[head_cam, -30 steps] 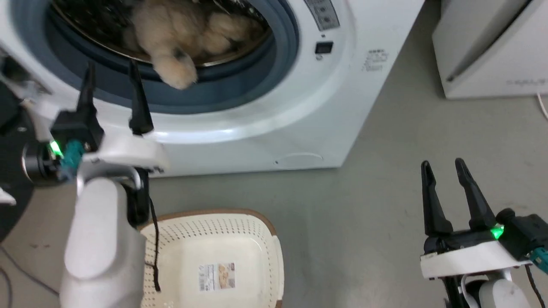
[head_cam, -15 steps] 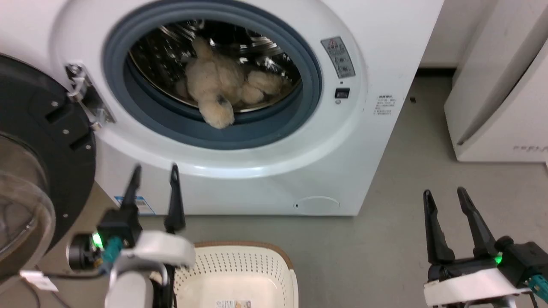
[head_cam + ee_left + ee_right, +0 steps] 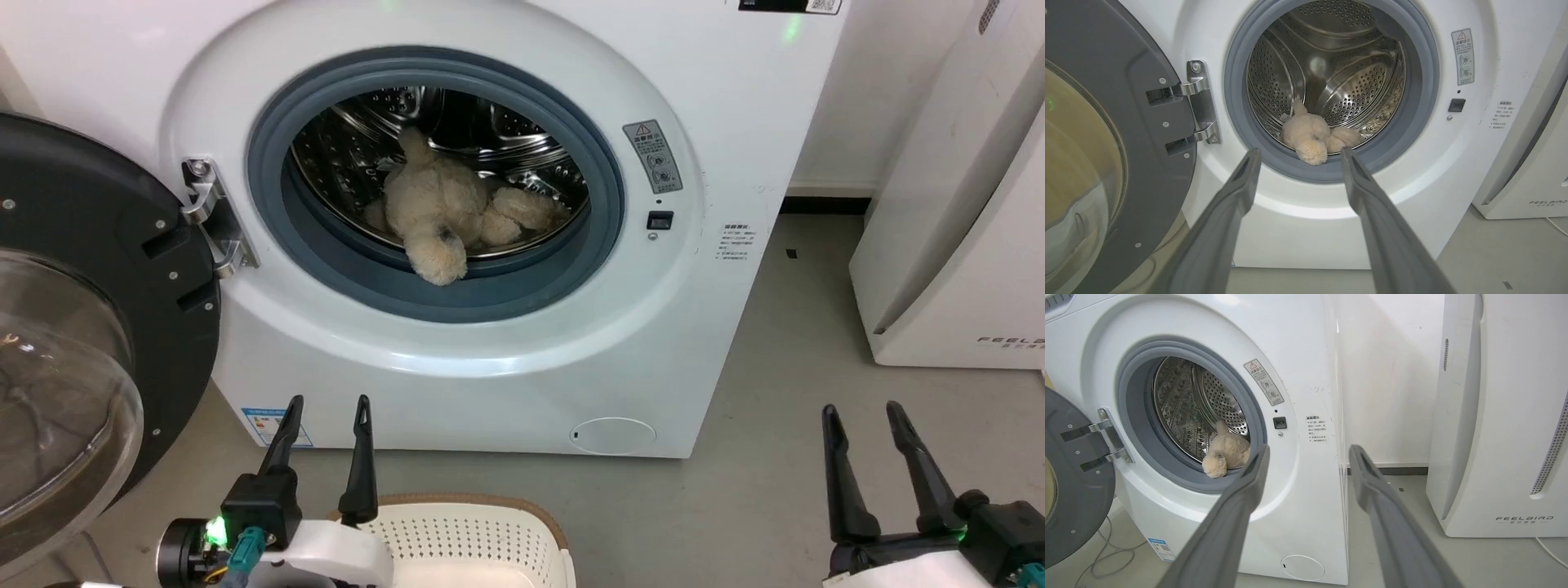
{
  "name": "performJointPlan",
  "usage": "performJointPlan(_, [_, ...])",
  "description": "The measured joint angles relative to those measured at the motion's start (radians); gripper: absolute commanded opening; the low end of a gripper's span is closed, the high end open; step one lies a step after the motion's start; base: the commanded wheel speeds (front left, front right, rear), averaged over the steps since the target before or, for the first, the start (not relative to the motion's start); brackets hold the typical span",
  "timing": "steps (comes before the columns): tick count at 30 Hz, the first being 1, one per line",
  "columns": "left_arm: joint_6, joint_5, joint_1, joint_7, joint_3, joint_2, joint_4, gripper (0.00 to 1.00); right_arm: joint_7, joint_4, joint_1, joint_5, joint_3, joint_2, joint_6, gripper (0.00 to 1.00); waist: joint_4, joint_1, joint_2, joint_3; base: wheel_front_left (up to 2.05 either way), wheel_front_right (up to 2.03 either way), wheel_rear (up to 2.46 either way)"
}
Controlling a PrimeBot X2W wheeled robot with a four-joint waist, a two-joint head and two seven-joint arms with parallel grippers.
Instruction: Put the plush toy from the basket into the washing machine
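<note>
The cream plush toy (image 3: 445,216) (image 3: 1310,136) (image 3: 1224,455) lies inside the steel drum of the white washing machine (image 3: 718,163) (image 3: 1453,171) (image 3: 1306,490), one fluffy limb hanging over the grey-blue gasket. The porthole door (image 3: 73,343) (image 3: 1106,143) stands swung open at the left. My left gripper (image 3: 326,404) (image 3: 1298,153) is open and empty, low in front of the machine, above the basket's brown rim (image 3: 482,500). Over the floor at the lower right, my right gripper (image 3: 861,408) (image 3: 1308,448) is open and empty too.
A white slanted FEELBIRD appliance (image 3: 963,245) (image 3: 1498,416) stands on the grey floor (image 3: 784,441) right of the washer. The open door juts out at the left. Cables (image 3: 1110,559) lie on the floor below the door.
The head camera has risen, so more of the washer front now shows. My left gripper has drawn back from the drum opening to low by the basket, open throughout. The toy stays in the drum.
</note>
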Motion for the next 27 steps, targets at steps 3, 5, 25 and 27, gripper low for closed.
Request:
performJointPlan(3, [0.002,0.000,0.011,0.000,0.003,0.000,-0.003,1.00,0.000,0.000,0.010,0.000,-0.002,0.000,0.000,1.00,-0.005,0.0000,0.0000,-0.004,0.00,0.00,0.00])
performJointPlan(5, [0.001,-0.006,0.017,0.001,0.003,0.000,-0.002,0.00,0.000,0.001,0.012,0.002,-0.002,0.000,0.000,0.00,-0.007,0.0000,0.0000,-0.006,0.00,0.00,0.00])
performJointPlan(25, [-0.001,-0.002,0.017,0.034,0.005,0.000,-0.018,0.00,0.033,0.001,0.010,-0.016,0.000,0.000,0.000,0.00,-0.012,0.0001,0.0000,-0.006,0.00,0.00,0.00])
performJointPlan(27, [-0.001,0.002,0.017,0.037,0.005,0.000,-0.021,0.00,0.036,0.001,0.009,-0.023,0.000,0.000,0.000,0.00,-0.013,0.0001,0.0000,-0.006,0.00,0.00,0.00])
